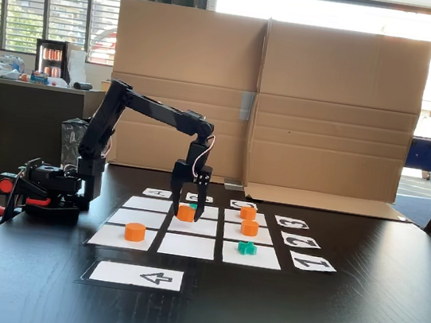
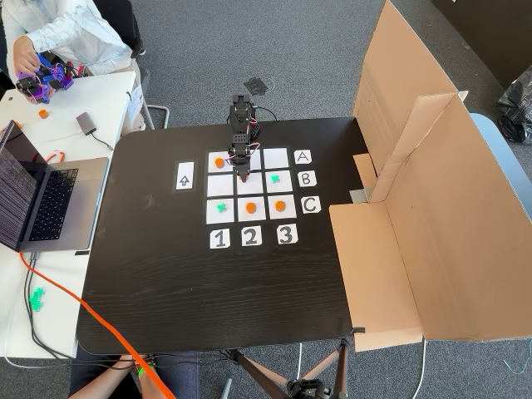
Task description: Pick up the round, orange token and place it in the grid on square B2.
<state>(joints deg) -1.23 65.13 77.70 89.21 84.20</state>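
Table: black tabletop (image 2: 166, 274)
Cards: A, B, C; 1, 2, 3
Grid: nine white paper rectangles (image 2: 219, 184)
Tokens: four round orange plastic pucks, two green crosses
Gripper: black two-finger gripper (image 1: 186, 211) open around one orange puck (image 1: 185, 213)

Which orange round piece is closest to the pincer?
The orange token on the centre square, right at the pincer's tips. The other three orange tokens sit on outer squares, away from it.

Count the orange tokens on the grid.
4: the A1 token, the C2 token, the C3 token, and the B2 token, which sits between the fingers. None looks hidden.
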